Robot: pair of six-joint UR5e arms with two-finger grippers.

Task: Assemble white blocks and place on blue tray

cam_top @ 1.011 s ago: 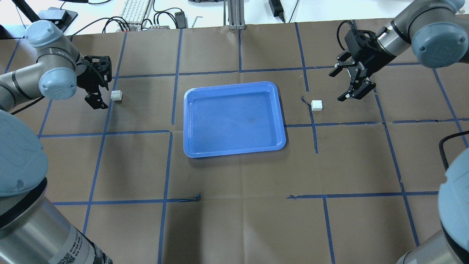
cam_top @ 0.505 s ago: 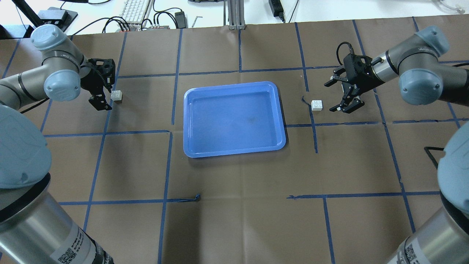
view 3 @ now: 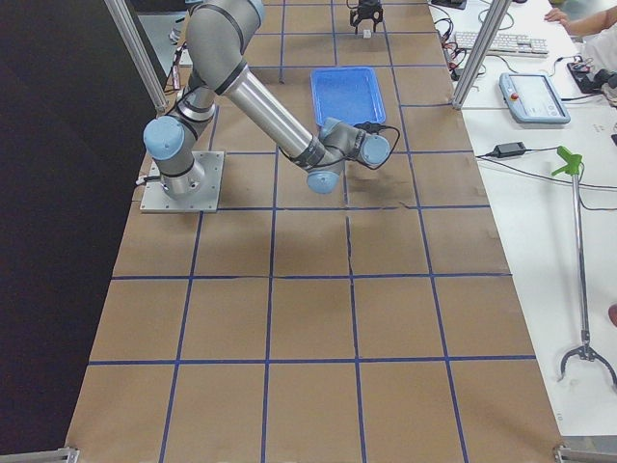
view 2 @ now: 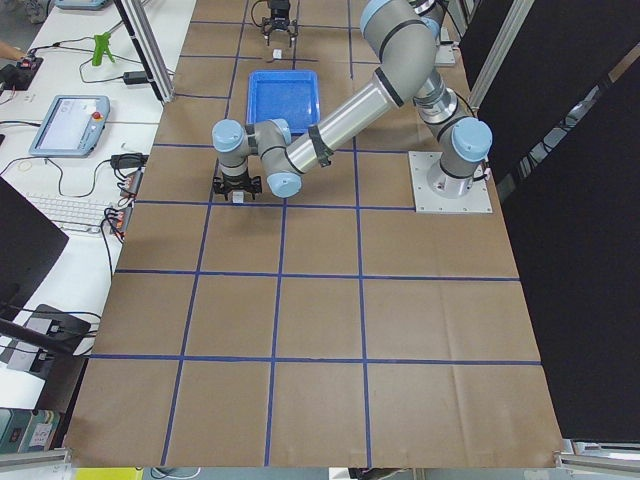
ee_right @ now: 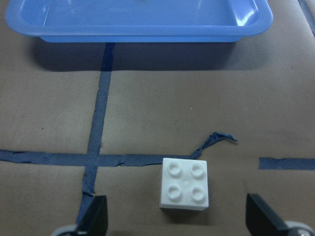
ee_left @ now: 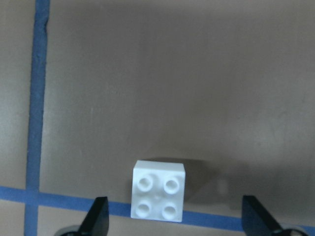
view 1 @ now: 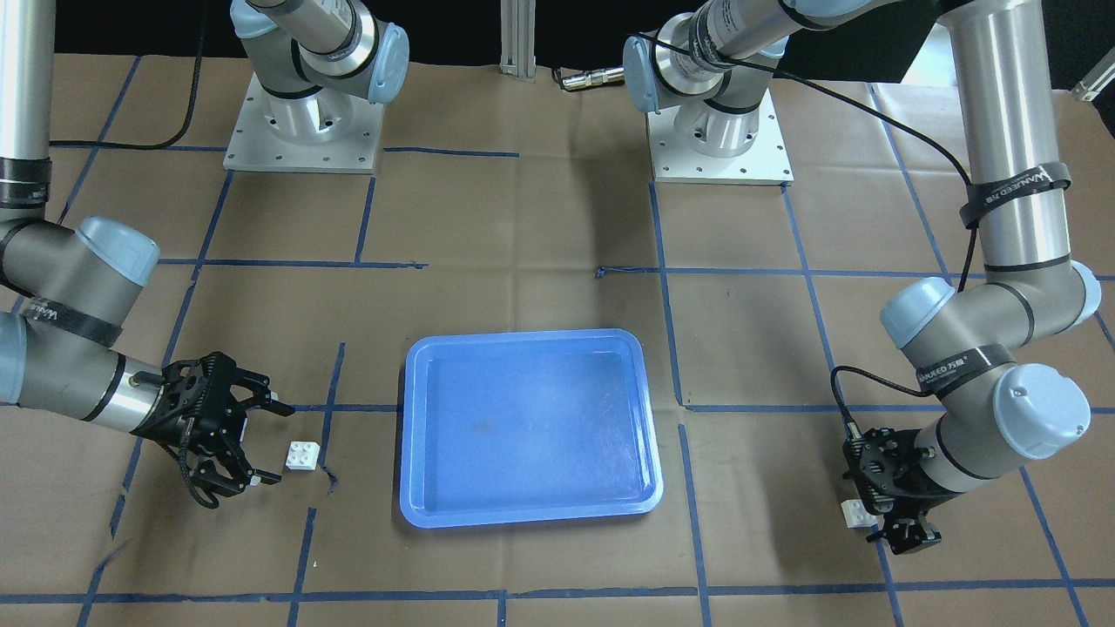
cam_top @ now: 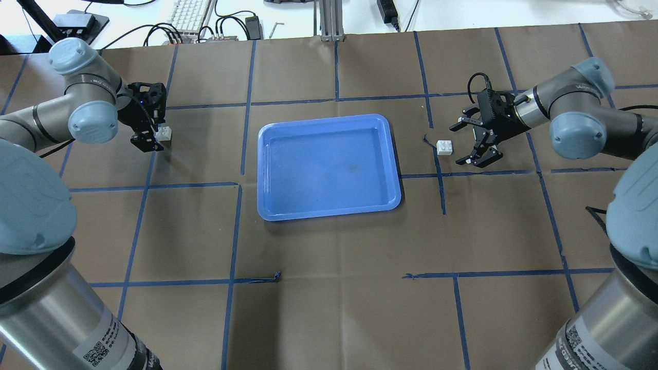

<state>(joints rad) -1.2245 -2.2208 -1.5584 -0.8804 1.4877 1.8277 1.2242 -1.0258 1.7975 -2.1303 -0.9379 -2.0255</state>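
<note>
The blue tray [cam_top: 329,167] lies empty at the table's middle; it also shows in the front view [view 1: 527,427]. One white block [cam_top: 164,133] sits left of it, the other white block [cam_top: 444,147] right of it, both studs up. My left gripper [cam_top: 154,132] is open and low, its fingers [ee_left: 98,219] on either side of the left block [ee_left: 158,191], which lies just ahead of the tips. My right gripper [cam_top: 461,142] is open, just right of its block [ee_right: 184,183], which lies ahead between the fingers [ee_right: 261,219].
Brown paper with blue tape lines covers the table. A torn curl of tape [ee_right: 214,142] lies beside the right block, between it and the tray's rim [ee_right: 138,29]. A keyboard and cables [cam_top: 190,20] lie beyond the far edge.
Both arms have come lower and closer to their blocks: the left gripper moved right up to its block, the right gripper moved left and nearer. Neither block moved.
</note>
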